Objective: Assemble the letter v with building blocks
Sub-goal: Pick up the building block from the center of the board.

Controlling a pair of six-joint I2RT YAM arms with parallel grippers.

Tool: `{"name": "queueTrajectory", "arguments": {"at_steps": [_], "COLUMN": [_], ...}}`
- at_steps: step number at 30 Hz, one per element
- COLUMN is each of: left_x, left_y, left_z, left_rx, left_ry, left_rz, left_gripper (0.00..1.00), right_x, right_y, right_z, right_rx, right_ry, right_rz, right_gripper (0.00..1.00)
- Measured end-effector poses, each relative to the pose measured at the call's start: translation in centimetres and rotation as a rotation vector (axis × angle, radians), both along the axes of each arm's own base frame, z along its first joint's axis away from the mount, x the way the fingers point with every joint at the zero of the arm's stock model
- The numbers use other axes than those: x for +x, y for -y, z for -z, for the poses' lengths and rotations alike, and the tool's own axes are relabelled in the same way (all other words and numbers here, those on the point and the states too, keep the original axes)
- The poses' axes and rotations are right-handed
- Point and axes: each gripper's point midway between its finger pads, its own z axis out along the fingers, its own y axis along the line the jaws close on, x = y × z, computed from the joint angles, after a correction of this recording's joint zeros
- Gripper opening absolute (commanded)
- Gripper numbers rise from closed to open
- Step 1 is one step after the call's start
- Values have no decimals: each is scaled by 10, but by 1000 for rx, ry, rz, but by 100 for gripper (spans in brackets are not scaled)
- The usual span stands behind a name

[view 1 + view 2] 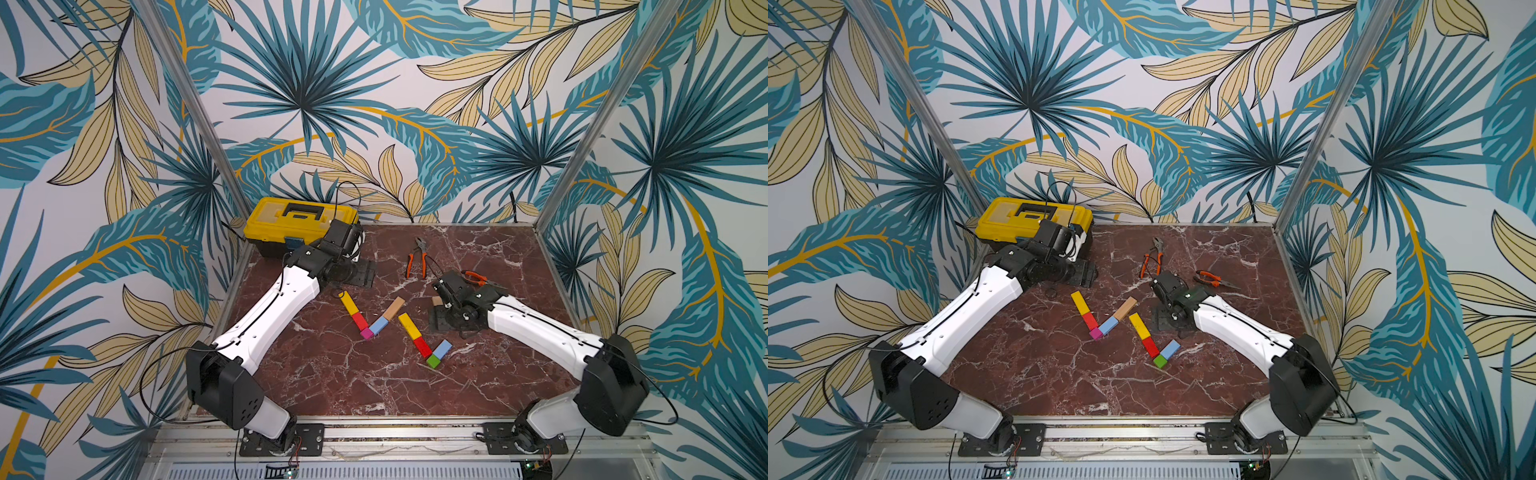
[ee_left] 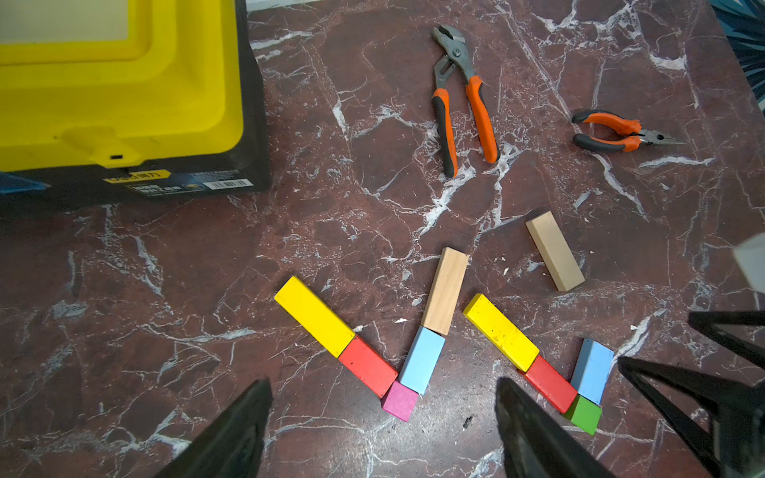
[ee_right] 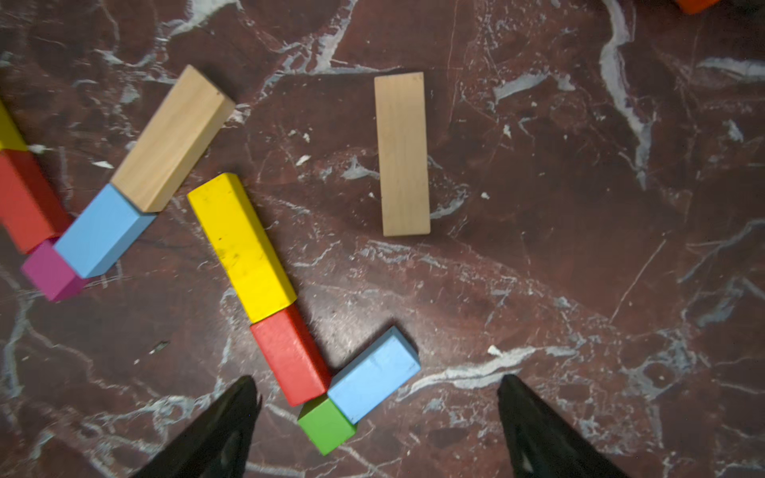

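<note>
Red-brown marble tabletop [image 1: 332, 382] floors a leaf-papered booth, and the green cube [image 3: 327, 424] is the mark for everything else. From the green cube one arm of the letter is laid: red block [image 3: 289, 356], then yellow bar [image 3: 242, 246], touching end to end. The other arm has only the light-blue block [image 3: 374, 374], touching the cube. A finished V, pointed with a magenta cube [image 1: 366, 333], sits just beside, on the yellow bar's side of the green cube. The missing piece is the loose plain-wood bar [image 3: 402, 154], lying flat and apart from every block, beyond the green cube on the side the open V faces.

That bar decides the next move, I judge. The right pincer [image 3: 378, 378] hangs near it with fingers wide apart and nothing between them. The bar lies clear of the fingertips, its long axis crosswise to the line between them, so they could shut across its narrow width. It is skewed against the light-blue block's line and would need a turn. The left pincer [image 2: 384, 383], also spread and empty, is well apart from it; the right arm is nearer.

In a top view only an end of the bar [image 1: 436, 300] peeks out beside the right pincer. Both wrist views show it whole, and the left wrist view alone takes in both figures with it.
</note>
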Motion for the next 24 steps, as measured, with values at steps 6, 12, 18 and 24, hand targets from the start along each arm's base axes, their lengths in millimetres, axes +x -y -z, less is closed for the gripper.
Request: {"name": "queueTrajectory", "arguments": {"at_steps": [6,12,18,24], "left_x": [1,2,2,3], "left_y": [-2,-4,-5,-5], "left_z": [0,0,0,0], "left_rx": [0,0,0,0], "left_ry": [0,0,0,0], "left_rz": [-6,-10,-13,-15], "left_gripper": [86,86,86,86], "right_x": [41,67,90,98], "right_y": [2,-7,-7,-1], "right_z": [26,44,57,70], "right_rx": [-52,-55,-35,-37], "right_ry": [-47,-73,-86,-111], "right_rz": [-5,-33,-28,-20], "right_gripper": [85,82,78,70]}}
